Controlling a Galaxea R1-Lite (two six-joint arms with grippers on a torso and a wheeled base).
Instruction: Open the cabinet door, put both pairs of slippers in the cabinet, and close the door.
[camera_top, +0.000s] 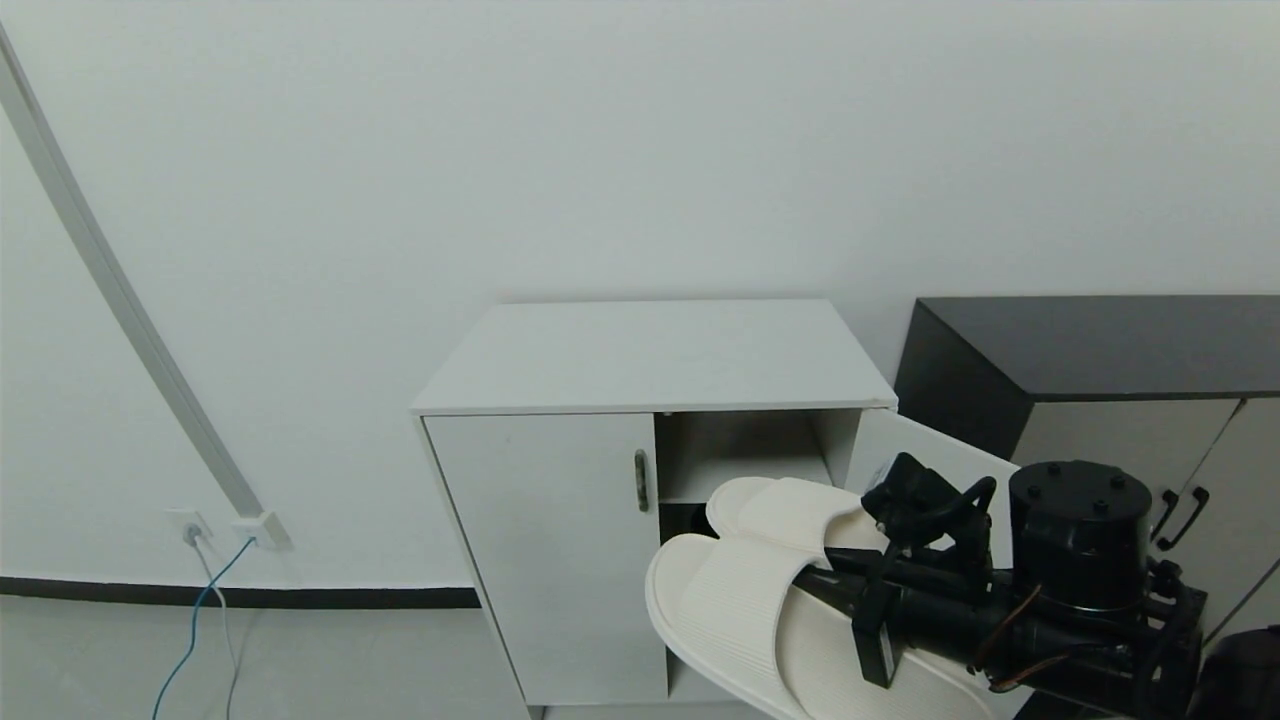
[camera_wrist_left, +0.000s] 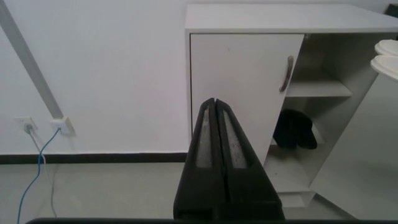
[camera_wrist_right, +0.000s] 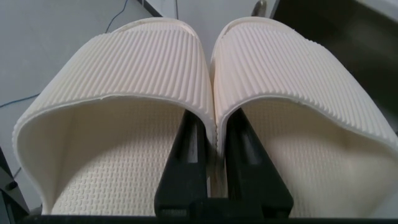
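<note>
The right end effector (camera_wrist_right: 214, 140) is gripping the white slippers (camera_top: 745, 600) by their inner edges, low and right of centre in the head view, just in front of the open cabinet (camera_top: 650, 355). A dark pair (camera_wrist_left: 296, 129) is lying on a shelf inside. The left end effector (camera_wrist_left: 215, 134) is sitting closed and empty. The second pair looks to be going in, which calls for carrying it onto a free shelf, clear of the door (camera_top: 935, 455).

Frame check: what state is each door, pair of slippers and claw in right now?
left cabinet door: closed.
right cabinet door: swung open.
black slippers: inside the cabinet, low down.
white slippers: held as a pair, toes toward the cabinet.
right claw: shut on white slippers.
left claw: shut, empty.
black cabinet doors: closed.
</note>
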